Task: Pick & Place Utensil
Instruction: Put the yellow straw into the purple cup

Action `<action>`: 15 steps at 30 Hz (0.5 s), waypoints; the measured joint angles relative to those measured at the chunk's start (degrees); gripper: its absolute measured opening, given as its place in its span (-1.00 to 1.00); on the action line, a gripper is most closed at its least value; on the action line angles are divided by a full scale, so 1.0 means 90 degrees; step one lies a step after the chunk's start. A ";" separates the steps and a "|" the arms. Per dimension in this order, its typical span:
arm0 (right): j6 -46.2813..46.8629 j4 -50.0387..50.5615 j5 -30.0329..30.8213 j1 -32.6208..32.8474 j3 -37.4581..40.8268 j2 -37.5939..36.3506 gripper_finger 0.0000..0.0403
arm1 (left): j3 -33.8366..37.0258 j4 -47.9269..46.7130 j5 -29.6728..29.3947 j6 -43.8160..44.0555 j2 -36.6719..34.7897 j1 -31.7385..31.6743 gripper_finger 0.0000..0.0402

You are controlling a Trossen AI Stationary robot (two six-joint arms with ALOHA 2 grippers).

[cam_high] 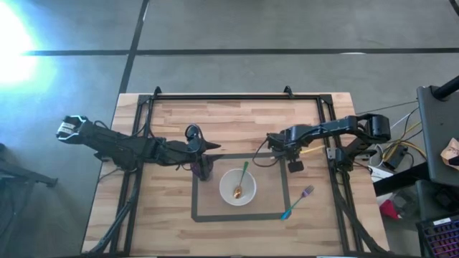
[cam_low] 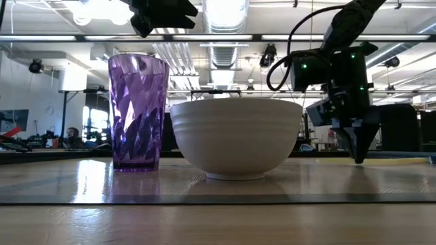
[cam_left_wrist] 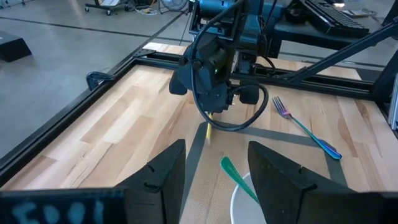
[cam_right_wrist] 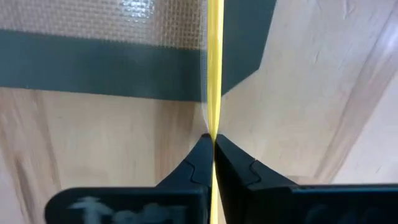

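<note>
Your right gripper point(cam_right_wrist: 212, 144) pinched shut on a thin yellow utensil point(cam_right_wrist: 215, 68) lying on the table point(cam_high: 172, 208), your left gripper point(cam_left_wrist: 214, 171) partly open above the purple cup point(cam_low: 138, 112), white bowl point(cam_high: 237, 187) alongside.

Items counted around the single white bowl point(cam_high: 237, 188): one purple cup point(cam_low: 138, 112) beside it, one spoon point(cam_high: 241, 179) inside it, one fork point(cam_high: 297, 203) nearby, one yellow utensil point(cam_right_wrist: 215, 68).
</note>
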State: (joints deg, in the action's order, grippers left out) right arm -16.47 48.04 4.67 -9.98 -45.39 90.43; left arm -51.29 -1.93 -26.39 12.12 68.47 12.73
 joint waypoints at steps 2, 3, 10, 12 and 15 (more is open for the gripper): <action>0.0038 0.0086 -0.0009 0.0000 -0.0002 -0.0052 -0.96 | -0.0002 -0.0013 0.0000 0.0000 0.0000 0.0000 -0.17; 0.0102 0.0138 -0.0023 0.0002 -0.0002 -0.0079 -0.96 | -0.0001 -0.0028 0.0000 0.0002 0.0000 -0.0001 -0.17; 0.0317 0.0154 -0.0044 0.0007 -0.0005 -0.0479 -0.96 | -0.0001 -0.0046 0.0000 -0.0022 0.0000 0.0000 -0.17; 0.0418 0.0153 -0.0046 0.0007 -0.0005 -0.0696 -0.96 | 0.0000 -0.0046 0.0000 -0.0024 0.0000 0.0000 -0.17; 0.0620 0.0146 -0.0049 0.0012 -0.0010 -0.1105 -0.96 | -0.0001 -0.0041 0.0000 0.0000 0.0000 0.0000 -0.17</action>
State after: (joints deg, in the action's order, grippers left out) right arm -10.89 49.36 4.23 -9.87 -45.47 80.49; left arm -51.30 -2.31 -26.39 12.12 68.47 12.73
